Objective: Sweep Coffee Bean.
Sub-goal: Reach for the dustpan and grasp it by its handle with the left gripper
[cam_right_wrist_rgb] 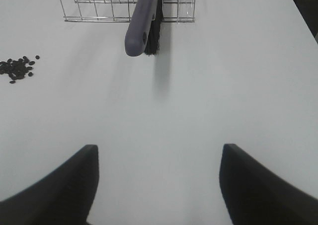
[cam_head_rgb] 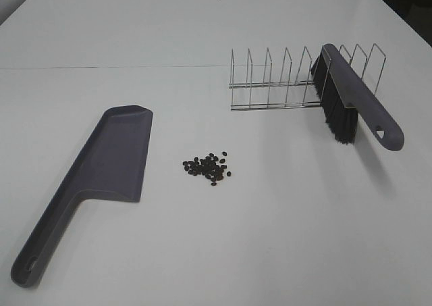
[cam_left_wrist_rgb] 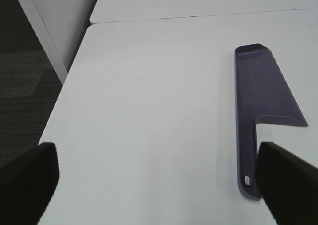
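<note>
Lies as a loose heap of coffee bean (cam_head_rgb: 207, 167) near the middle of the white table (cam_head_rgb: 283, 238), spread a little wider side to side than front to back in the high view; too small to tell which way single beans point. Sits just right of the grey dustpan (cam_head_rgb: 111, 164), apart from it, facing the blade's long straight edge. Runs, as for the dustpan, from a handle at the near left to a blade farther back, flat on the table. Leans, as for the brush (cam_head_rgb: 347, 90), across the wire rack (cam_head_rgb: 270, 83) well behind and right of the heap, black bristles down, handle end out toward the near right.

Gapes wide at the left end effector (cam_left_wrist_rgb: 159, 183), dark fingers (cam_left_wrist_rgb: 30, 180) far apart, gripping nothing, hovering over bare table with the dustpan handle beside one finger. Gapes only partway at the right end effector (cam_right_wrist_rgb: 159, 185): empty, above the table, facing brush and rack.

Shows a thin seam (cam_head_rgb: 101, 67) across the table; beyond the table edge, dark carpet (cam_left_wrist_rgb: 25, 86) and a pale panel (cam_left_wrist_rgb: 59, 16).
</note>
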`<state>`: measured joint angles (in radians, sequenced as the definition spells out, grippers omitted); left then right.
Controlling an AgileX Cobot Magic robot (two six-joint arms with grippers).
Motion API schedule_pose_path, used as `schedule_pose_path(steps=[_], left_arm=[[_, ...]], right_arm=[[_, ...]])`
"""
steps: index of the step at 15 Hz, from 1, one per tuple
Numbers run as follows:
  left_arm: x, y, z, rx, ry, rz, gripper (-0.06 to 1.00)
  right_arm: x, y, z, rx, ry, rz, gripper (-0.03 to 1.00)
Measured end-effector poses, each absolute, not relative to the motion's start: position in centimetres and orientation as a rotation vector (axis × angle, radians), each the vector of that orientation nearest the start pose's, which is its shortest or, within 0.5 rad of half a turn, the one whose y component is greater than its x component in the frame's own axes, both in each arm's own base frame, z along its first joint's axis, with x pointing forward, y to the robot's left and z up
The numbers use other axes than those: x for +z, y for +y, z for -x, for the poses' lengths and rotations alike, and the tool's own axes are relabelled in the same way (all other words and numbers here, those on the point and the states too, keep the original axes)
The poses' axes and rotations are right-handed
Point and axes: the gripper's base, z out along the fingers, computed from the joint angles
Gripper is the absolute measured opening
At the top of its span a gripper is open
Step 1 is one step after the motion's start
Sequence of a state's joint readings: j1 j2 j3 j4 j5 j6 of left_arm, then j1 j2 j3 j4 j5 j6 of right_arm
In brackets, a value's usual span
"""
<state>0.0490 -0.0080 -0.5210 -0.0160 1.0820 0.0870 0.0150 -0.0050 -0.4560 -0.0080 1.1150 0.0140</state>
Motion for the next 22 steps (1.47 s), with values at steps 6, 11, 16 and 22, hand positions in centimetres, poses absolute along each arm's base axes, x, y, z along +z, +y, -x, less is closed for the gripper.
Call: schedule_pose_path(steps=[6, 11, 16, 22], left_arm=[[28.14, -0.17, 0.94, 0.066, 2.036, -0.04, 0.99], [28.14, -0.17, 0.94, 0.066, 2.036, -0.04, 0.99], [28.14, -0.17, 0.94, 0.066, 2.036, -0.04, 0.99], [28.14, -0.17, 0.94, 0.065, 2.036, -0.038, 0.99]], right_arm=[[26.07, -0.07, 0.33, 0.007, 2.138, 0.001, 0.6], [26.07, -0.07, 0.33, 0.007, 2.138, 0.001, 0.6], [26.07, -0.07, 0.33, 0.007, 2.138, 0.001, 0.6], [26.07, -0.07, 0.33, 0.007, 2.138, 0.001, 0.73]])
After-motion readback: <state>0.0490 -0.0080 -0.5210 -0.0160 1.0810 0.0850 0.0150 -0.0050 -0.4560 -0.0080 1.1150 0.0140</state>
